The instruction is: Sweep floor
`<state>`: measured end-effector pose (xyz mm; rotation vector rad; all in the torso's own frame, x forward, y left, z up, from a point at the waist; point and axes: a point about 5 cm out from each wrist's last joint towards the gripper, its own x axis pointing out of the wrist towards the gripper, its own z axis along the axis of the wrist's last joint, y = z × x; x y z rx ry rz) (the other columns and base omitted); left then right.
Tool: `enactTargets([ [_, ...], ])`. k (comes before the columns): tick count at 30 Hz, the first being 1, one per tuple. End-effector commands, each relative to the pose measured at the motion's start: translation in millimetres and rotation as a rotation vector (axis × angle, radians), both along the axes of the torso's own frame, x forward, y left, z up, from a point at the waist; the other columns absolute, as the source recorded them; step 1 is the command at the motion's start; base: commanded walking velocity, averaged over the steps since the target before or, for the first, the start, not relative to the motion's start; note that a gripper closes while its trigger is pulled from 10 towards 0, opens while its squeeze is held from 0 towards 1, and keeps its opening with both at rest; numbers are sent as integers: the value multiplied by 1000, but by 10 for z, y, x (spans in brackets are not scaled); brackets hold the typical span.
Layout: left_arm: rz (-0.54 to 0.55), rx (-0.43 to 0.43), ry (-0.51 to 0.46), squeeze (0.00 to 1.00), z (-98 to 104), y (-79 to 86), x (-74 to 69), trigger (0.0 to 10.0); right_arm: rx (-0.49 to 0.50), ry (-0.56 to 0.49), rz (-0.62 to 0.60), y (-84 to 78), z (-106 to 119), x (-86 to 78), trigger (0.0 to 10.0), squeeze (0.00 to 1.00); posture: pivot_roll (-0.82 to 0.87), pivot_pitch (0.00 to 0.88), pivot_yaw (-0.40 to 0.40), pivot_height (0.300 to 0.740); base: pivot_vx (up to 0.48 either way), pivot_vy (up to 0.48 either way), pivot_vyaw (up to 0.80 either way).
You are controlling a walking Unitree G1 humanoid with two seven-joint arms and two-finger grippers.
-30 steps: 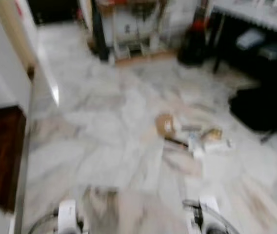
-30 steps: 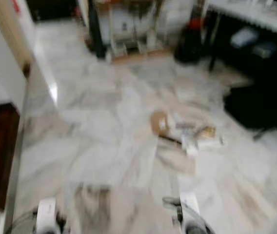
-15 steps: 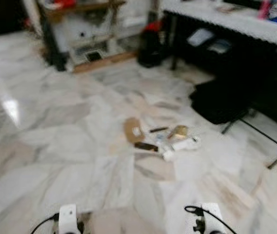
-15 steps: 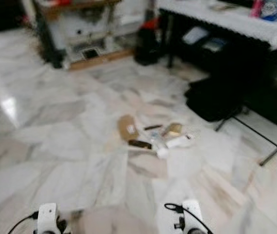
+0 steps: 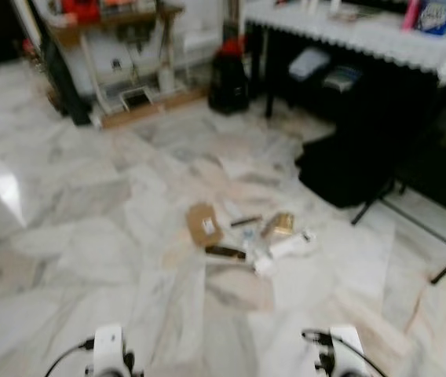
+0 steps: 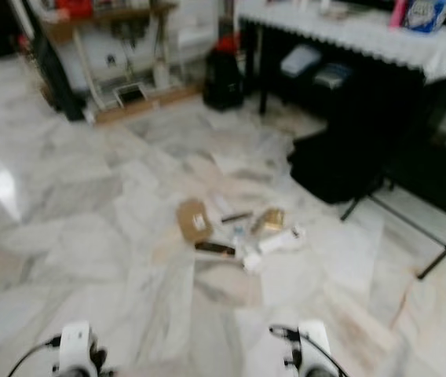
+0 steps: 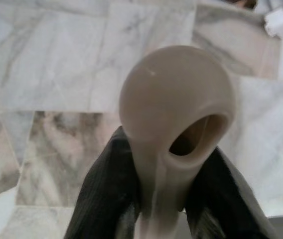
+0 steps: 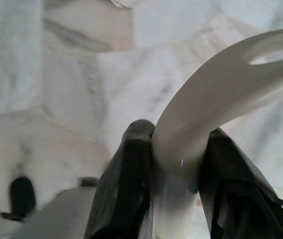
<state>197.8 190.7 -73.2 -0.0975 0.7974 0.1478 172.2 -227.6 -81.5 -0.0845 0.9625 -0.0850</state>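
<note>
Litter (image 5: 246, 236) on floor, well ahead of grippers

I see open marble floor (image 5: 89, 236) across the left and lower frame, free for passage. Mid-frame, a litter pile (image 5: 246, 236) lies in the way. At upper right a black bag (image 5: 349, 169), a dark table (image 5: 364, 47) and a stand's legs (image 5: 427, 236) block that side.

Pale marble floor (image 5: 89, 236) with grey and tan veins fills the frame, a bright glare patch at left; a black table (image 5: 349, 71) under a white lace cloth (image 5: 364, 35) stands upper right; a cluttered wooden shelf (image 5: 121, 47) sits upper left.
</note>
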Motion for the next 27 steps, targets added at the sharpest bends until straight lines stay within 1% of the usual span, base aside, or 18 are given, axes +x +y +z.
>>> enactTargets([
  [1, 23, -1, -11, 0, 17, 80, 6, 10000, 15, -14, 16, 77, 15, 70, 10000, 0, -95, 0, 23, 740, 304, 0, 0],
  [14, 26, -3, -10, 0, 12, 81, -5, 10000, 20, -10, 20, 120, 3, 66, 10000, 0, -95, 0, 25, 740, 303, 0, 0],
  [27, 16, 0, -11, 0, 17, 87, 3, 10000, 20, -7, 14, 89, -8, 22, 10000, 0, -99, 0, 35, 740, 303, 0, 0],
])
